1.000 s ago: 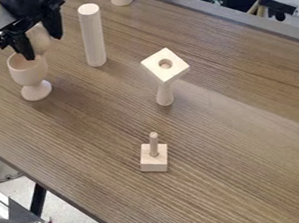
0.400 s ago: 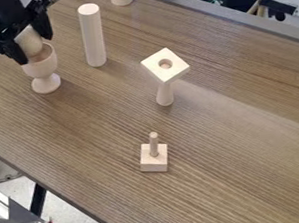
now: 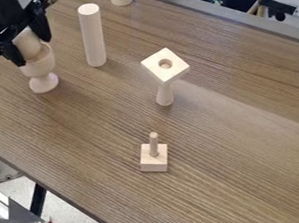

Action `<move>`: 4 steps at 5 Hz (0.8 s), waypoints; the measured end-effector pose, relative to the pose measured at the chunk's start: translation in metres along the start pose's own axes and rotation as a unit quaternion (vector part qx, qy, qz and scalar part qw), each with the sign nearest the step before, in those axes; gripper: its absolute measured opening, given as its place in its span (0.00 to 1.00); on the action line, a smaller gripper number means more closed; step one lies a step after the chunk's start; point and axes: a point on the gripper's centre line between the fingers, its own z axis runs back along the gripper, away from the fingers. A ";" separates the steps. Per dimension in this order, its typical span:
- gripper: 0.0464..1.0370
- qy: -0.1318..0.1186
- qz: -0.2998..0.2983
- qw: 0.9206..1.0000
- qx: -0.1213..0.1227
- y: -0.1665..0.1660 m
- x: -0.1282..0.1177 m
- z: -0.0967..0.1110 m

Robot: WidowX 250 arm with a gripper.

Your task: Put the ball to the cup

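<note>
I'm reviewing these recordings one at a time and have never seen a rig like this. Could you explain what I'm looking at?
A fixed camera looks down at a slant on a wooden table. The black machine at upper left is a robot arm; its two-finger gripper has a pale ball between its fingers, at the mouth of a stemmed cup. Whether the cup bears any of its weight, I can't tell. Also standing there: a tall cylinder, a short ring, a square-topped stand and a block with a peg.
</note>
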 end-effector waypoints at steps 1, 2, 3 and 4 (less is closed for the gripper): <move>0.77 0.001 -0.004 1.000 0.010 0.001 0.001 0.000; 0.97 -0.001 -0.008 1.000 0.016 0.000 -0.001 -0.001; 0.96 -0.003 -0.016 1.000 0.018 -0.002 -0.002 -0.001; 0.96 -0.014 -0.023 1.000 0.009 -0.009 -0.003 0.007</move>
